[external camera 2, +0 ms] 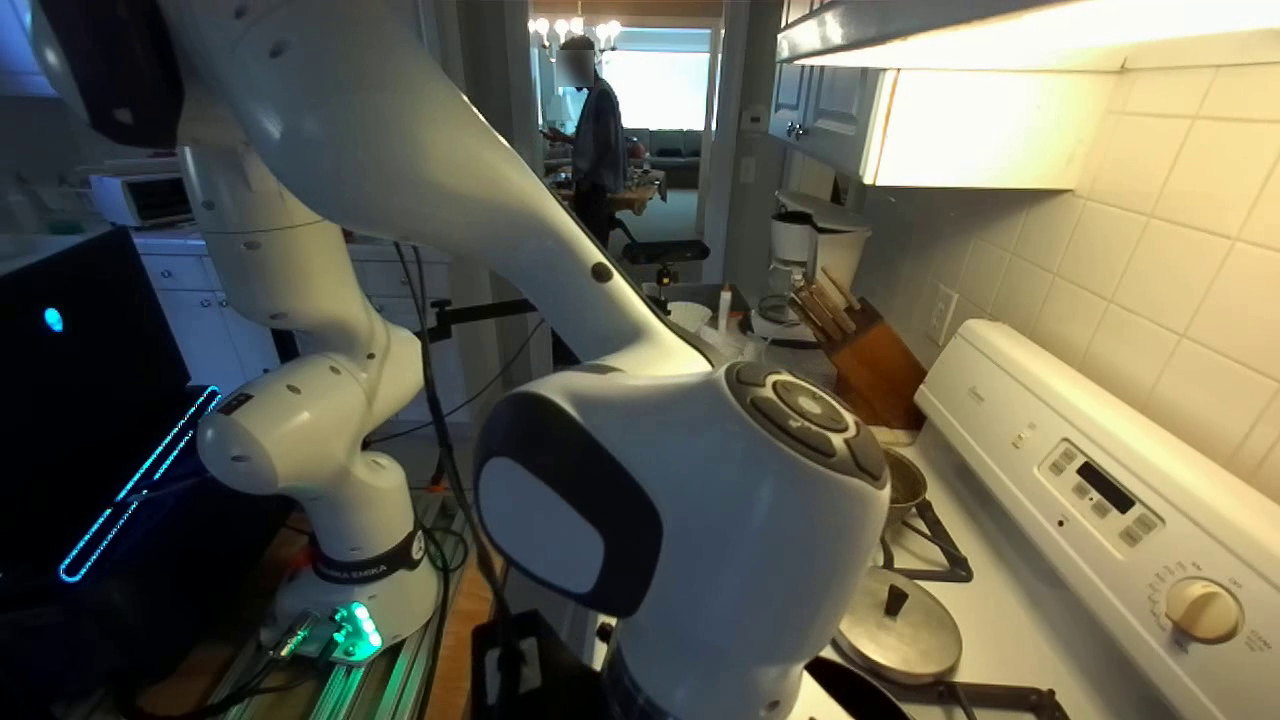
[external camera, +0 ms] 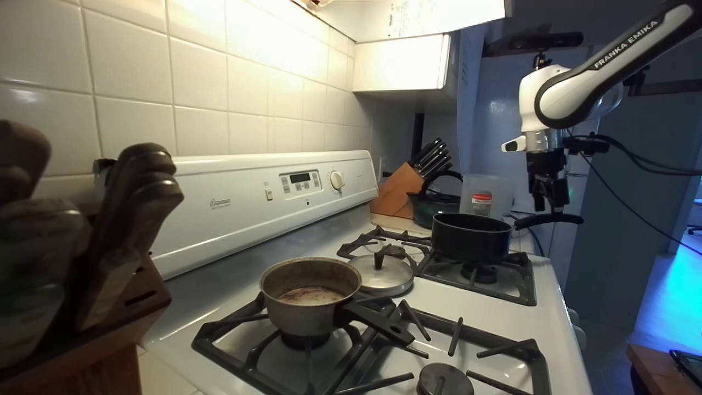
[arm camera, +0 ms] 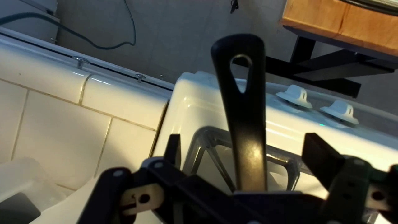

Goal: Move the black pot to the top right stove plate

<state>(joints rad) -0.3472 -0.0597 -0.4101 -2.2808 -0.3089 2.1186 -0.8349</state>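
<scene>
The pincer [external camera: 550, 204] is hanging over the handle [arm camera: 247, 124] of the black pot [external camera: 470, 241], its fingers [arm camera: 173, 151] standing wide apart, the handle showing between them in the wrist view. The pot is sitting on the front right burner [external camera: 479, 274]; the top right burner [external camera: 394, 252] is lying beside it. A lid [external camera: 388, 278] is resting near the pot, a saucepan [external camera: 297, 316] standing farther off.

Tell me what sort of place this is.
A kitchen, by the look of it: there is a white stove with a black pot on it, and a wooden knife block standing near it.
</scene>
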